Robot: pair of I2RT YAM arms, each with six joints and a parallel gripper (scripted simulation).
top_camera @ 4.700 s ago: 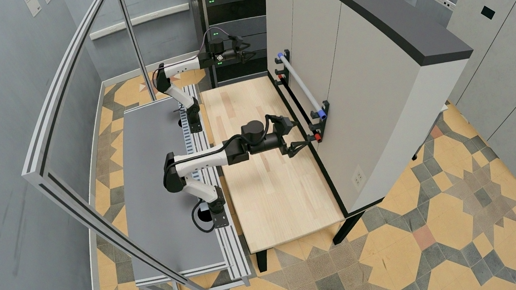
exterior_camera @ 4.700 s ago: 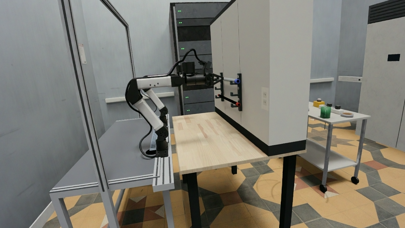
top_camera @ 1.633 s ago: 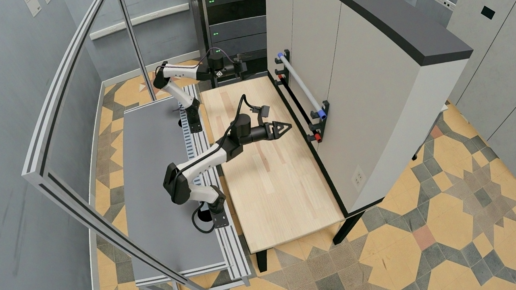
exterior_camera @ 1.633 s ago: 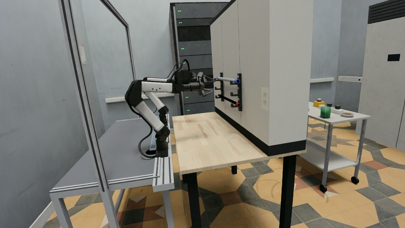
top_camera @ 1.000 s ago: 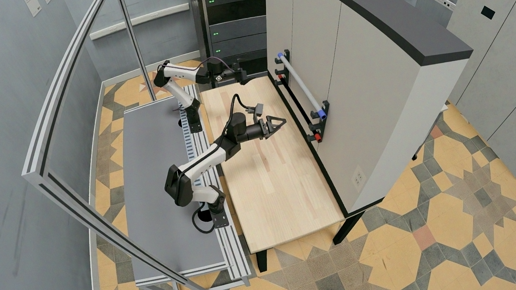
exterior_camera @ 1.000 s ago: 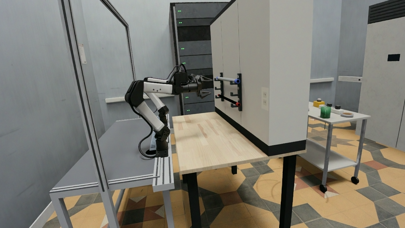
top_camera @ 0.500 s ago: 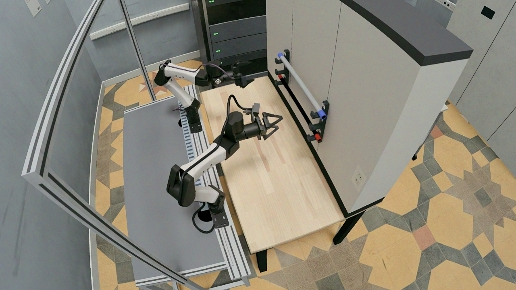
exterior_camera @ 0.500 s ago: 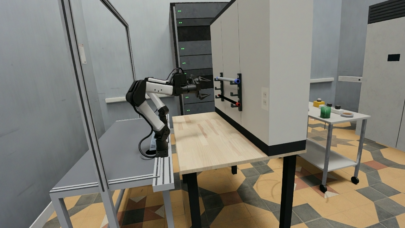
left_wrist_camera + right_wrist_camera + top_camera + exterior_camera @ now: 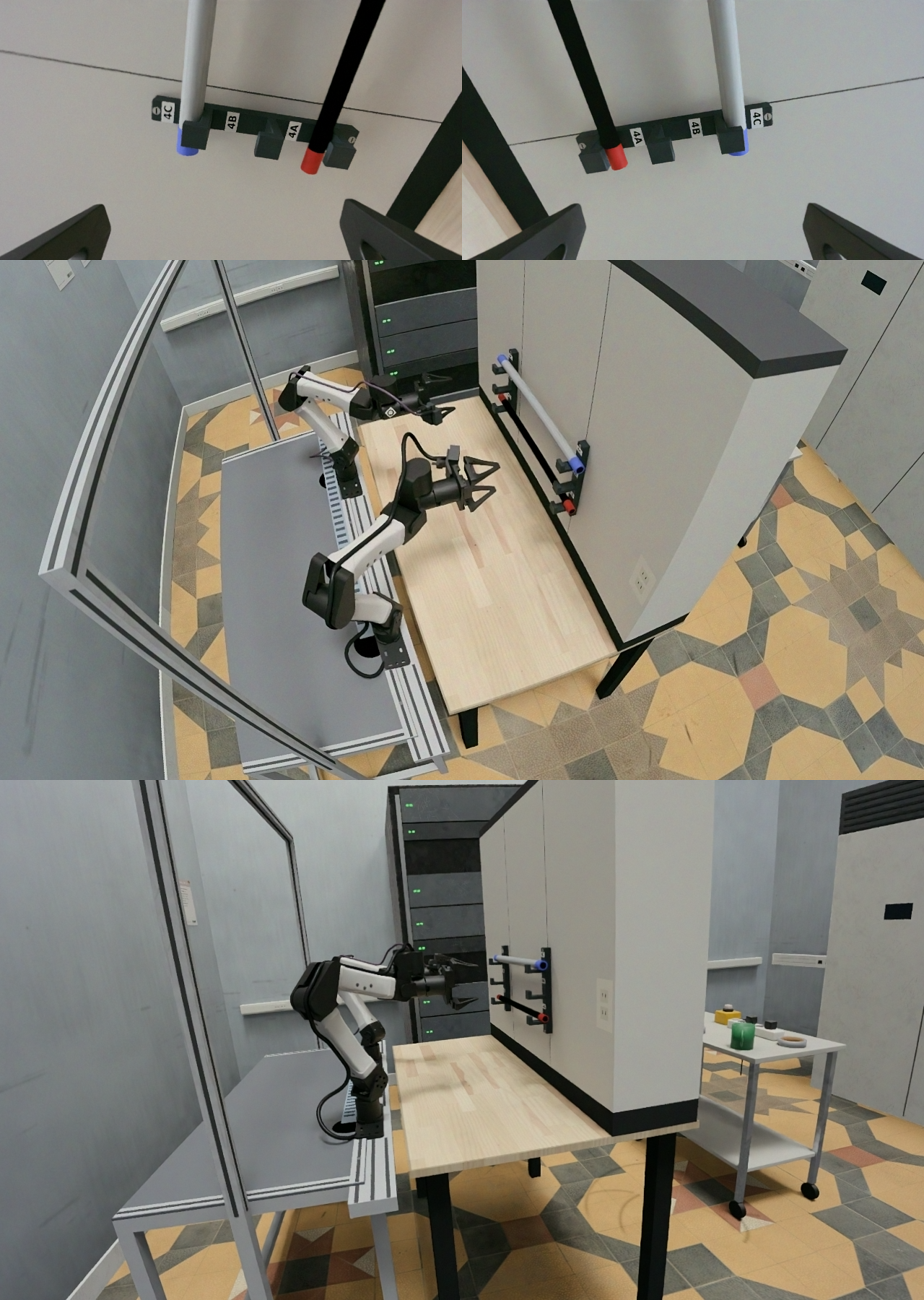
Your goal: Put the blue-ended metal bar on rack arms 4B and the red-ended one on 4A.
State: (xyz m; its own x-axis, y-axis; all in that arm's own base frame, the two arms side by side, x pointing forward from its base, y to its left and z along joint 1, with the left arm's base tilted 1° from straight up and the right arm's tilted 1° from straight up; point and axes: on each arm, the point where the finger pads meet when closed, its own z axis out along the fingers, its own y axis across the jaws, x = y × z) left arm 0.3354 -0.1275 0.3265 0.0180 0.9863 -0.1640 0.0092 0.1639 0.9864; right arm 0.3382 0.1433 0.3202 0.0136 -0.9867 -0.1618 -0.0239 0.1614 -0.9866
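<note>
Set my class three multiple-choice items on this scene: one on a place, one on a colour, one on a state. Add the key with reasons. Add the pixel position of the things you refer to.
1. The blue-ended bar point(image 9: 542, 409) point(image 9: 518, 960) point(image 9: 198, 54) point(image 9: 728, 65) rests on the pair labelled:
A) 4A
B) 4B
C) 4C

2. The shaft of the red-ended bar point(image 9: 535, 450) point(image 9: 520, 1007) point(image 9: 347, 74) point(image 9: 585, 72) is:
A) black
B) white
C) green

3. The right gripper point(image 9: 496, 477) point(image 9: 476, 983) point(image 9: 693, 214) is:
A) shut on a bar
B) open, holding nothing
C) shut, empty

Key:
1 C: both wrist views show 4C just above its arms.
2 A: all views show black between red ends.
3 B: its fingers stand wide apart with nothing between.

The tabletop point(image 9: 510, 609) point(image 9: 491, 1103) is pale wood, smooth; the rack arms point(image 9: 268, 145) point(image 9: 661, 151) look like matt dark plastic.
</note>
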